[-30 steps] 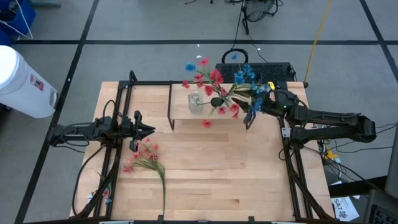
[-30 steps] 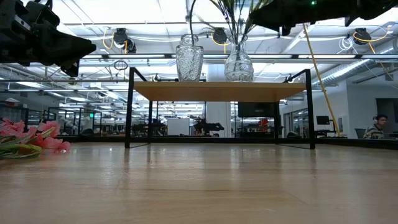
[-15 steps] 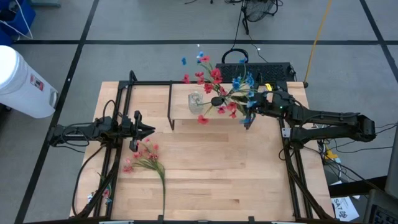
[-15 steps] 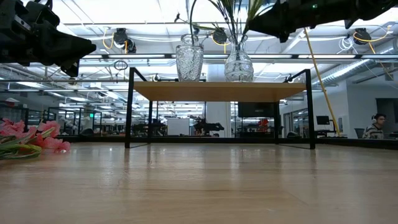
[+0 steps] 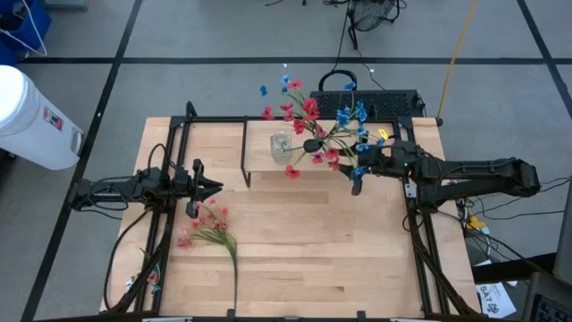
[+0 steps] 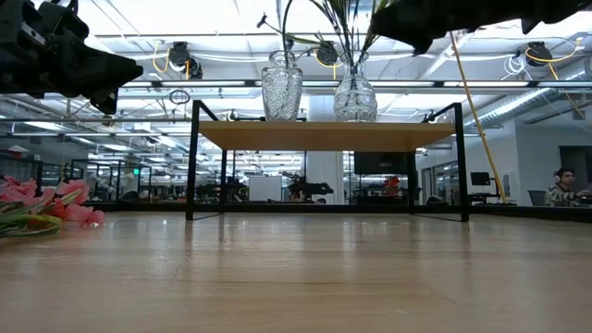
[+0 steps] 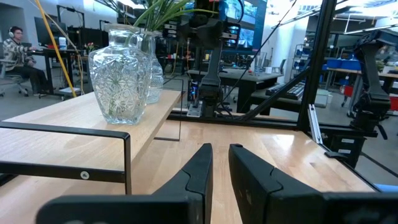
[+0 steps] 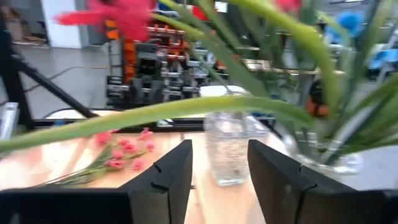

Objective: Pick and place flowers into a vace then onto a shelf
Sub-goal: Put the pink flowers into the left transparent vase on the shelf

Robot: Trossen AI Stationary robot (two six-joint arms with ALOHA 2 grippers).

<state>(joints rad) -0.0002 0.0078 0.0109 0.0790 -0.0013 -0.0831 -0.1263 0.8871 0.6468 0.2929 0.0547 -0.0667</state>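
Note:
The red spray and the blue spray stand with their stems in a clear glass vase on the low wooden shelf. A second glass vase stands beside it, toward the table's left. The pink spray lies flat on the tabletop at the left and also shows in the low view. My right gripper is open and empty, above the shelf's right near corner, with green leaves across its view. My left gripper is slightly open and empty, left of the shelf and just beyond the pink spray.
The black outer frame runs along the table's far, left and right sides. The shelf's thin black legs stand on the tabletop. A white bin stands on the floor off the table's left. The near half of the tabletop is bare wood to the right of the pink spray.
My right gripper has drawn back from the flowers in the vase toward the table's near edge. The red and blue sprays have swayed and settled a little more upright in the vase.

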